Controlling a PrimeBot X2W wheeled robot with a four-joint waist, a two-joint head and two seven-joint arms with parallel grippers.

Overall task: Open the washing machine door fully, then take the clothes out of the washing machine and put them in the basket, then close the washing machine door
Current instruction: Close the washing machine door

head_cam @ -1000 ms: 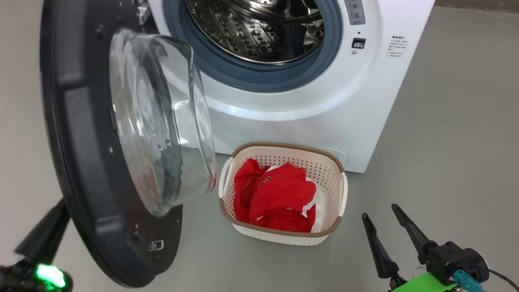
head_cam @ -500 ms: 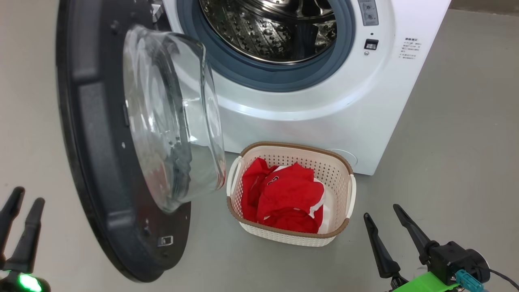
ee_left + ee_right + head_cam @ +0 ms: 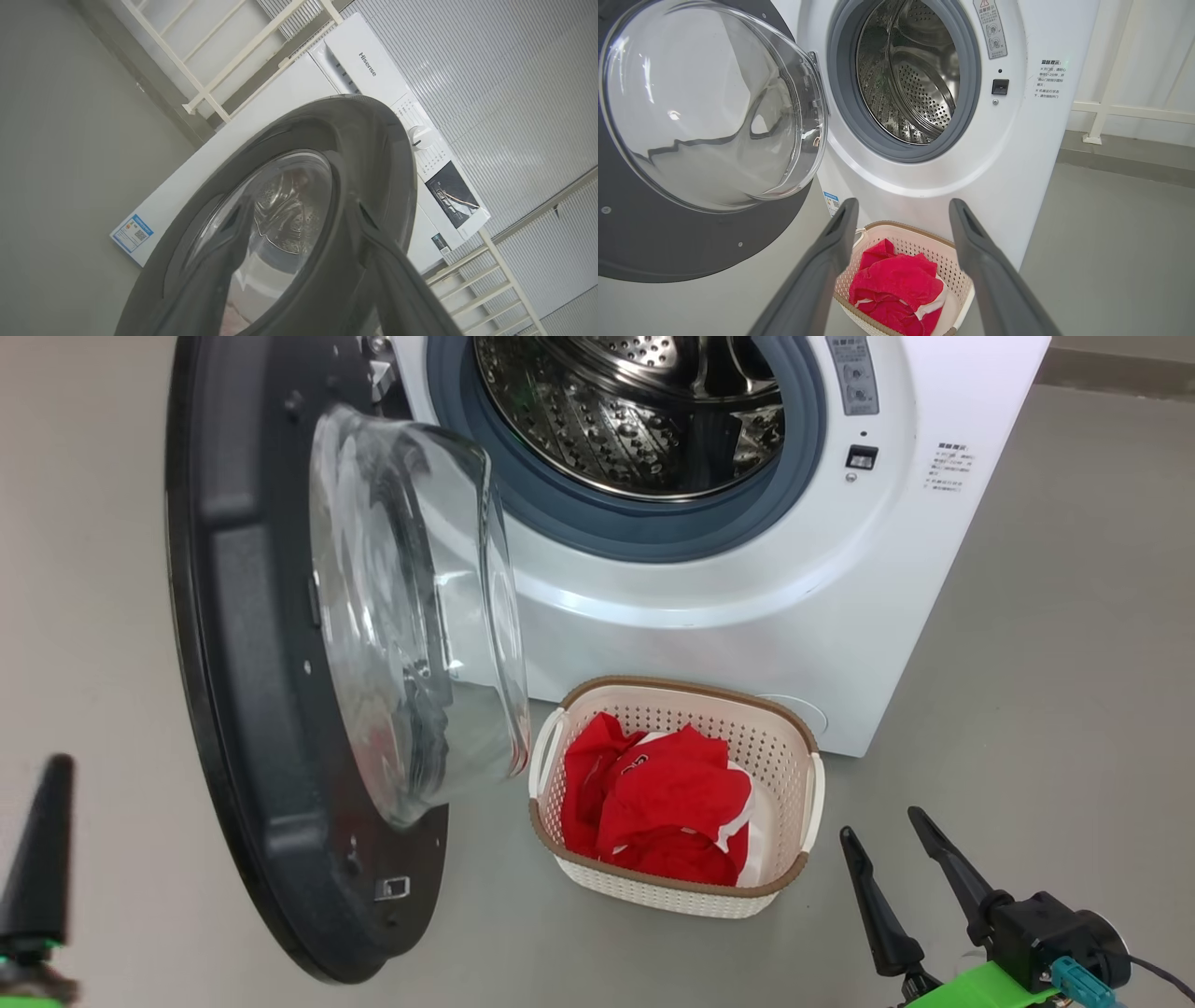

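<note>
Grippers first, nearest to me: the right gripper [image 3: 880, 823] sits low at the right of the head view, its two dark fingers spread apart and holding nothing. My left gripper [image 3: 299, 214] is at the lower left, on the outer side of the washing machine door [image 3: 243, 709]. In its wrist view both fingers are spread, with the door's black rim and glass showing between them. I cannot tell whether either finger touches the rim.

Just beyond the right gripper, the basket [image 3: 653, 894] stands on the grey floor [image 3: 1027, 709], close in front of the washing machine [image 3: 747, 616]. The clothes [image 3: 672, 803] lie heaped inside it. They are red fabric with white trim, soft and light by the look of them, and I judge they need no further handling.

To the left of the basket the door hangs swung out toward me, hinged at its far edge, with the clear glass bowl [image 3: 411, 616] bulging toward the basket. I judge the door stiff and fairly heavy, turning only about its hinge. The glossy rim looks slippery, so I would push flat on its outer face near the free near edge, where leverage is best, and keep off the glass.

Farthest back, the steel drum [image 3: 635, 429] inside the grey-blue ring [image 3: 653, 537] looks empty in the part I can see.
</note>
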